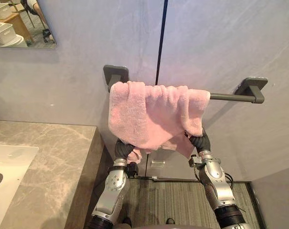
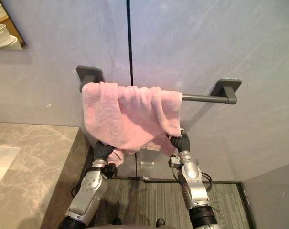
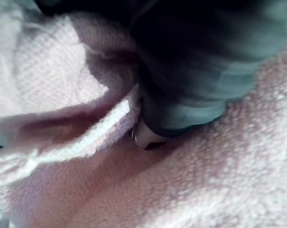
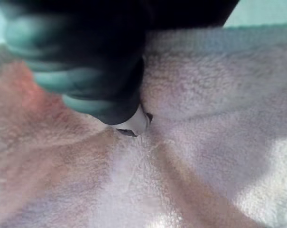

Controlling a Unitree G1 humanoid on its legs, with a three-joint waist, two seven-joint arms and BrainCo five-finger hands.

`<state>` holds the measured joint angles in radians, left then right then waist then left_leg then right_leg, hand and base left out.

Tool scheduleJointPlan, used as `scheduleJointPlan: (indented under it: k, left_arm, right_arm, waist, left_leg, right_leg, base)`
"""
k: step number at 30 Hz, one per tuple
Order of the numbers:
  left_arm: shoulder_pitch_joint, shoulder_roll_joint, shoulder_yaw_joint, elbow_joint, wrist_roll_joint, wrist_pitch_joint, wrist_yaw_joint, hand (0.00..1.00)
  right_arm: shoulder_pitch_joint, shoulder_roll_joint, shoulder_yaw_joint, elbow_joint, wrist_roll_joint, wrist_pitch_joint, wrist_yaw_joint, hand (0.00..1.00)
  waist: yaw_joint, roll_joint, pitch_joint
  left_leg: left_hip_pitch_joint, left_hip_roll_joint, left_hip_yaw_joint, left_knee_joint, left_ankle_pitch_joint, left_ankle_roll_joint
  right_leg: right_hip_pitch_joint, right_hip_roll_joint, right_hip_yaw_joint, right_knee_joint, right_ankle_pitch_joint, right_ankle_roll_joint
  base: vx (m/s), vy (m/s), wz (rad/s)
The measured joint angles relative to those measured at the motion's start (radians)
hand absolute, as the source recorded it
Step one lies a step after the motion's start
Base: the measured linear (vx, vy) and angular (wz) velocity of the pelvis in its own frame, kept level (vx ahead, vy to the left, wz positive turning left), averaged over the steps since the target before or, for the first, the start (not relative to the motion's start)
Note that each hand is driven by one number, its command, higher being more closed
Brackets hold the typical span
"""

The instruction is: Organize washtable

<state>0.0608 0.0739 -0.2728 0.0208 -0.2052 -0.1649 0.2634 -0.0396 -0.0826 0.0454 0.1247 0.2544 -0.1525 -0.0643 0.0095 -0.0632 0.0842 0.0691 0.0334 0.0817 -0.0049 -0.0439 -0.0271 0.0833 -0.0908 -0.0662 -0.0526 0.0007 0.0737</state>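
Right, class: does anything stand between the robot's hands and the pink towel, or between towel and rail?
Nothing visible. The towel hangs over the rail; the left hand and right hand reach into its lower edge.

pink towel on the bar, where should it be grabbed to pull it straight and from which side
Take the pink towel by its free lower corners, coming from below. It hangs bunched toward the left end of the towel bar, close against the wall, so the loose hem is probably the easiest hold. The left hand and right hand sit at that hem, one each side.
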Motion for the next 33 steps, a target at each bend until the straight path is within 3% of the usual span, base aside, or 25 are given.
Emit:
scheduleJointPlan:
  k: [10, 16, 26, 33]
  left_arm:
    - [0.0, -0.033, 0.011, -0.022, -0.007, 0.0, -0.024, 1.0]
    - [0.0, -0.049, 0.012, -0.022, -0.019, 0.0, -0.042, 1.0]
    - [0.0, -0.062, 0.003, -0.022, -0.019, 0.002, -0.069, 1.0]
    - [0.001, -0.056, -0.029, 0.007, -0.019, 0.003, -0.07, 1.0]
  right_arm:
    - [0.05, 0.045, -0.051, -0.074, 0.031, -0.002, 0.002, 1.0]
    - [0.063, 0.074, -0.086, -0.076, 0.033, -0.004, 0.003, 1.0]
    - [0.125, 0.076, -0.107, -0.072, 0.049, -0.007, 0.004, 1.0]
    - [0.148, 0.076, -0.127, -0.039, 0.05, -0.01, 0.004, 1.0]
  waist:
    - [-0.001, 0.001, 0.0]
    - [-0.022, 0.004, -0.002]
    - [-0.033, 0.048, -0.025]
    - [-0.049, 0.052, -0.025]
  left_leg:
    - [0.016, -0.002, 0.006, -0.013, 0.0, 0.0]
    - [0.018, -0.002, 0.008, -0.012, 0.0, 0.0]
    - [0.02, -0.001, 0.011, -0.012, -0.001, -0.001]
    - [0.028, 0.001, 0.029, -0.014, -0.004, -0.004]
  right_leg:
    - [0.0, 0.0, 0.007, -0.002, 0.0, 0.0]
    - [0.0, 0.0, 0.01, -0.002, 0.0, 0.0]
    - [0.0, 0.0, 0.013, -0.002, 0.0, 0.001]
    - [0.0, 0.0, 0.03, -0.001, 0.0, 0.001]
  base:
    - [-0.01, -0.004, -0.02]
    - [-0.02, -0.008, -0.01]
    - [-0.02, -0.008, -0.01]
    - [-0.02, -0.008, -0.07]
